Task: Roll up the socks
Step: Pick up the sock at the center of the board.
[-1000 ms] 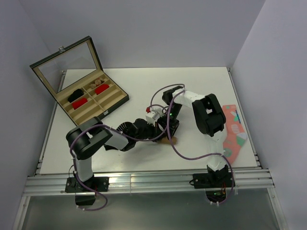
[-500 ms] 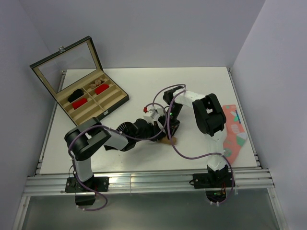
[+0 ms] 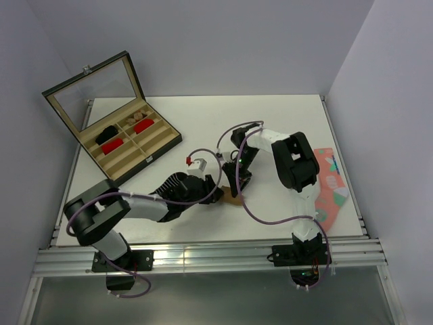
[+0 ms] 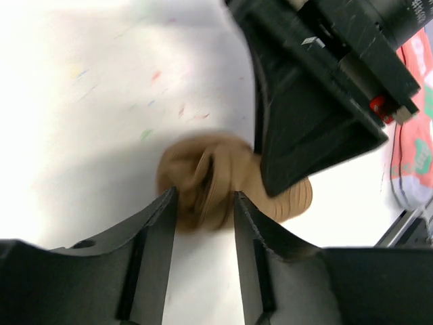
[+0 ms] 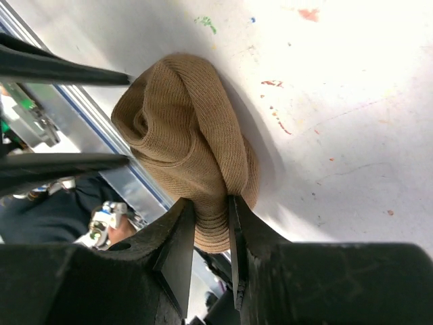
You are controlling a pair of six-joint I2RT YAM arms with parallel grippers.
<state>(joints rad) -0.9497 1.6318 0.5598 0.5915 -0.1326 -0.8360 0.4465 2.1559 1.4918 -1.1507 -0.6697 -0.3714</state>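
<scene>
1. Top external: an open box point(image 3: 152, 157) sits on the desk point(image 3: 284, 115), well apart from both hands; its compartments hold red bundles point(image 3: 113, 144), a black bundle point(image 3: 105, 135) and a pale bundle point(image 3: 135, 115).
2. Right hand point(image 5: 211, 202), fingers narrow, pinches the rolled tan sock point(image 5: 183, 128).
3. Left hand point(image 4: 204, 200) straddles the roll; it is opening, not gripping.

Bright, even light falls from above; the white table point(image 3: 284, 115) is nearly washed out, with soft, faint shadows. The left wrist view is blurred, the tan sock point(image 4: 203, 179) smeared; the right wrist view is sharp, its background glaring white.
</scene>
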